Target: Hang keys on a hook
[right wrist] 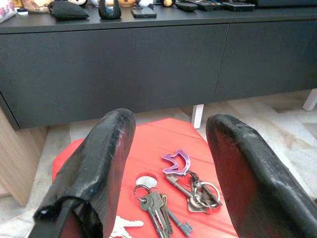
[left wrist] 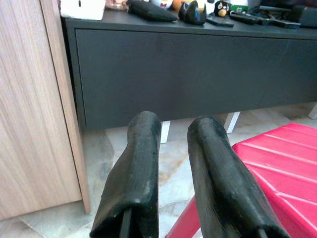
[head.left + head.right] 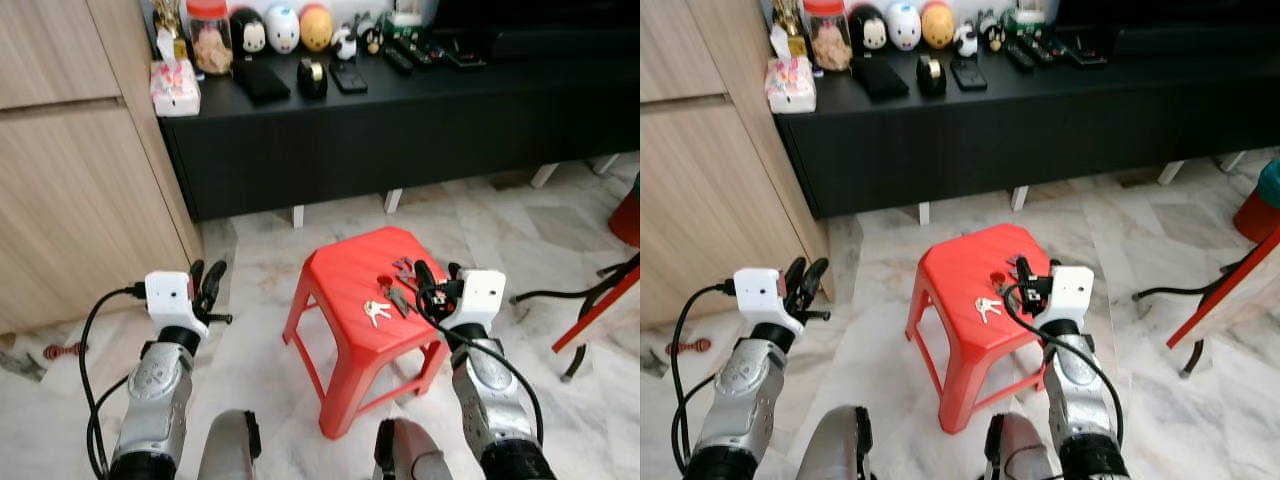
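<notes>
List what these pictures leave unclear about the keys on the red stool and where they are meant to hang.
- Hook: none can be made out near the black cabinet or wooden cupboard.
- Keys: in the right wrist view the right tool fingers cover the bunch's edges; the silver key is cut off by the bottom edge.
- Key count: too small in the eye views; the right tool overlaps the bunch on the red stool.

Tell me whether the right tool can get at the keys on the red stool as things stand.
Probably yes. The right tool hovers open just above the red stool, its fingers straddling the keys, and nothing lies between them.
</notes>
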